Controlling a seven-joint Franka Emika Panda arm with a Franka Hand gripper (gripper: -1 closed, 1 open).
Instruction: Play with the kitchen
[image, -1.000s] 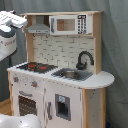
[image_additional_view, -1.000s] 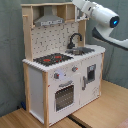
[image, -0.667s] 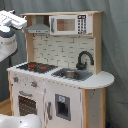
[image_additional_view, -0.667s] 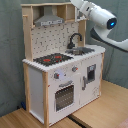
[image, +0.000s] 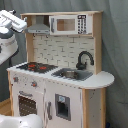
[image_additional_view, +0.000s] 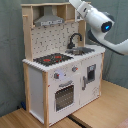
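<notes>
standing on a wooden floor (image_additional_view: 107, 102) before a grey curtain (image: 116, 45), the kitchen (image: 59, 75) fills both exterior views; above its black faucet (image_additional_view: 74, 39) the white arm (image_additional_view: 97, 22) reaches toward the top of the kitchen in the second exterior view; whether the fingers are spread or pressed together cannot be told; beside the faucet lies the sink (image: 73, 74), then the red-ringed stovetop (image: 35, 66); below the stovetop sits the oven door (image_additional_view: 64, 96); above it hang the grey hood (image: 38, 27) and microwave (image: 68, 24).
</notes>
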